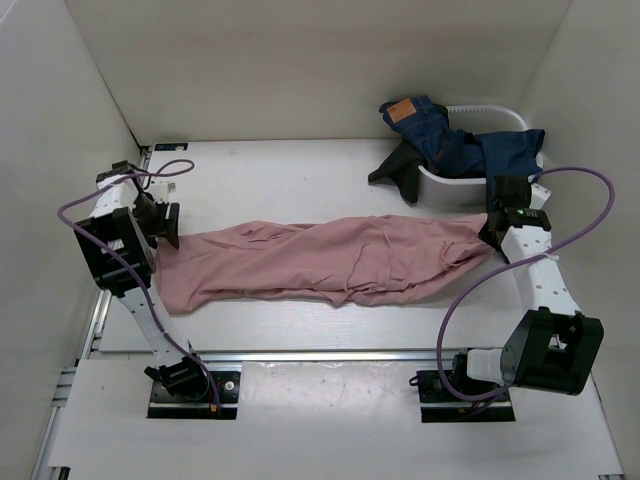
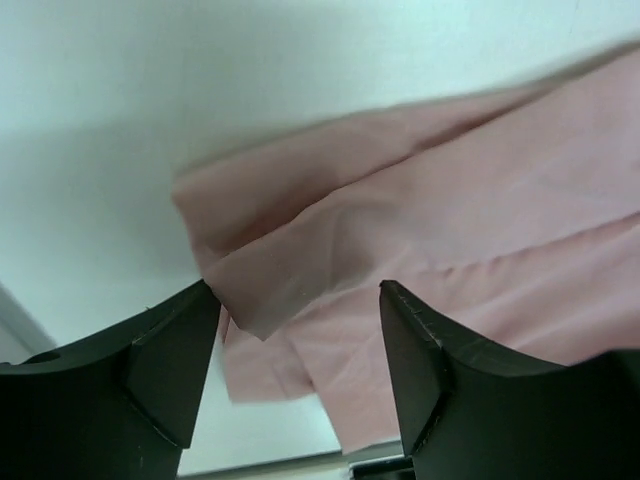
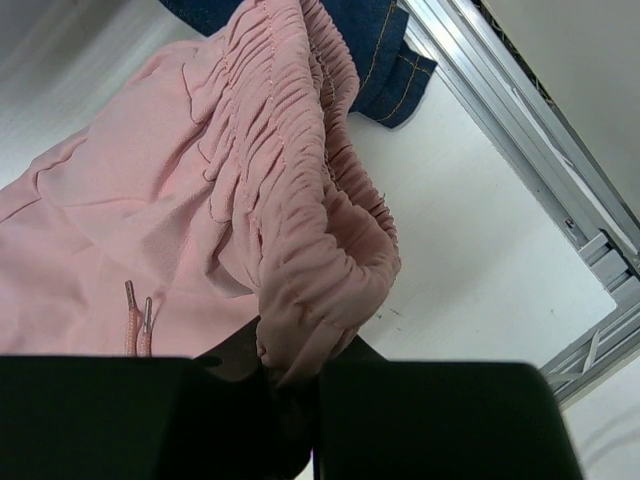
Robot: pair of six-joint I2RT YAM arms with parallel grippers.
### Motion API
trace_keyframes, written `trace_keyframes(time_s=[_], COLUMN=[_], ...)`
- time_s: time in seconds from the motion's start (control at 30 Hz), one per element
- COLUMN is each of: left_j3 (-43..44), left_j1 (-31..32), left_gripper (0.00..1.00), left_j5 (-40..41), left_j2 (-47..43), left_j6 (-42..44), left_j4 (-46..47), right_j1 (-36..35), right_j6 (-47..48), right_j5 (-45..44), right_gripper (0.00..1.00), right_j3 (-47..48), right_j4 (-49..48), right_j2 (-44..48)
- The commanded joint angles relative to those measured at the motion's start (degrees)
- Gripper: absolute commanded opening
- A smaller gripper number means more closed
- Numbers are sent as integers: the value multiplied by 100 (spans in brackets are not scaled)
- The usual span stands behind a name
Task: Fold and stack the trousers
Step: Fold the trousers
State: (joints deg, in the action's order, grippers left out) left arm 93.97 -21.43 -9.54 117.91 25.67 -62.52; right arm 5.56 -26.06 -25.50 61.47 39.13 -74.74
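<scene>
judging the step in hand as getting both ends held before the first fold, i saw the trousers (image 1: 330, 262) lying stretched across the middle of the table (image 1: 300, 170), waist toward my right arm, leg ends toward my left. the right gripper (image 3: 290, 375) was pinched on the gathered waistband (image 3: 300, 200), fabric bunched between its jaws, with the drawstrings (image 3: 137, 318) lying loose just beside. the left gripper (image 2: 297, 300) was spread wide at the leg hems (image 2: 250, 270); whether its fingers touched cloth i could not tell.

to do this well, i reckoned the left should catch both hems together, since the layers lay offset and one could slip free. then both arms should lift level and carry one end over to the other without a hard pull, because cloth this thin drags and creases. the wrinkles at mid-leg wanted flattening first.

at the far right a white basket (image 1: 490, 108) held blue jeans (image 1: 450, 145), heaped above its rim, and a dark garment (image 1: 398, 170) hung over its near edge onto the table. the trousers' waist lay near that basket but outside it.
</scene>
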Motion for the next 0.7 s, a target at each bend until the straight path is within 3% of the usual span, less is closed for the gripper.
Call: trace_keyframes(time_s=[0.0,0.13,0.23,0.3,0.33,0.5,0.67], left_j3=[367,367,419,420,420,367,517], left_j1=[78,78,78,78,78,78,78], left_gripper=[76,75,45,20,14,14,14], left_j5=[-540,-540,-671,-672,-672,153,699], left_j2=[91,408,610,611,506,-354,-304], left_j6=[-141,-71,-71,-71,-71,-71,-71], left_j4=[73,73,73,73,126,372,425], right_j1=[-90,-90,-90,-90,-90,-90,-90], right_j6=[50,-56,-57,-57,-57,48,163], right_j5=[-183,-289,-350,-446,-508,-825,-1107], right_gripper=[0,0,0,0,0,0,0], right_j3=[146,41,40,92,93,198,198], right_j4=[85,138,200,261,322,437,376], right_j2=[108,170,170,118,118,118,118])
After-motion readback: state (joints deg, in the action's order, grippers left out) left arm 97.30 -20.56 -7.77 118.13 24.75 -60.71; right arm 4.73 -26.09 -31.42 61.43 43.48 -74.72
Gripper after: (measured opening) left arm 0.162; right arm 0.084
